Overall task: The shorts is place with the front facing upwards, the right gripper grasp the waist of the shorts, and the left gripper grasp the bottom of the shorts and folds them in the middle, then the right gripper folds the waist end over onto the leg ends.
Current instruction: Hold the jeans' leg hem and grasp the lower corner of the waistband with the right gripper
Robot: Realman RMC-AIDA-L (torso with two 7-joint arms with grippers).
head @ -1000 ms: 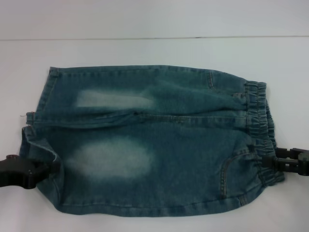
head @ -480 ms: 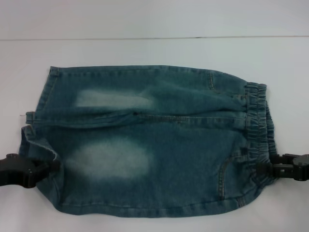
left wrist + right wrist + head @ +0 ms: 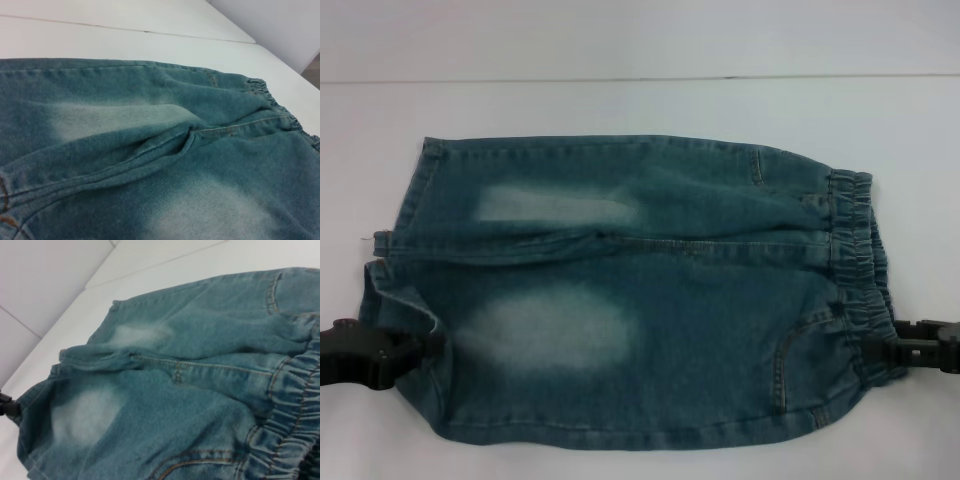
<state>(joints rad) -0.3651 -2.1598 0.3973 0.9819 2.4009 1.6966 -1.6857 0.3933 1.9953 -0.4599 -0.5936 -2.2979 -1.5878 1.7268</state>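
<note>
Blue denim shorts (image 3: 640, 290) lie flat on the white table, front up. The elastic waist (image 3: 855, 260) is at the right and the leg ends (image 3: 405, 250) at the left. My left gripper (image 3: 420, 348) is at the near leg hem, shut on the fabric, which is slightly raised there. My right gripper (image 3: 875, 351) is at the near end of the waist, its tips open at the elastic. The left wrist view shows the shorts (image 3: 150, 150) close up. The right wrist view shows the waist (image 3: 295, 405) up close, with the left gripper (image 3: 7, 405) far off at the hem.
The white table (image 3: 640, 110) stretches beyond the shorts to a seam line at the back. A table edge (image 3: 280, 45) shows in the left wrist view.
My right gripper pushed into the waist, and the near waist corner drew in. The left gripper stayed at the hem.
</note>
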